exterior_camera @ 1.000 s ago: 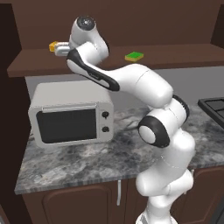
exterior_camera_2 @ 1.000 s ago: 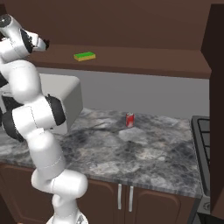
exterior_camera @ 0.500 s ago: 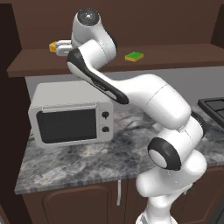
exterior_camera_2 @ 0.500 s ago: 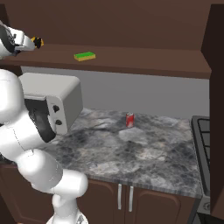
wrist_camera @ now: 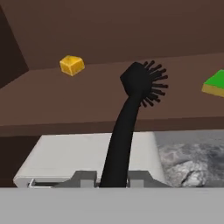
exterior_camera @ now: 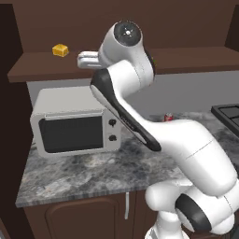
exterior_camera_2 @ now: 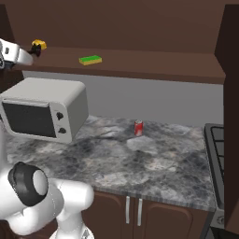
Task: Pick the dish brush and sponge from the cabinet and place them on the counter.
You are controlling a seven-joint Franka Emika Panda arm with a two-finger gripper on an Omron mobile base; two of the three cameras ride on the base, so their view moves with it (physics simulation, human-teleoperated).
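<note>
Hand view shows the black long-handled dish brush rising from between the gripper's jaws, which pinch its handle, bristle head up near 12 o'clock. At 3 o'clock the flat green-and-yellow sponge lies on the dark brown wooden cabinet shelf, and a small yellow block sits at 10 o'clock. Below spreads the grey mottled stone counter with a white microwave.

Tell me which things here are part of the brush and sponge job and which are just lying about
Part of the job:
dish brush, black, held in the gripper
sponge, green, on the cabinet shelf
counter, where both go

Just lying about:
microwave
red can on the counter
small yellow block on the shelf
stove at the right edge
</note>
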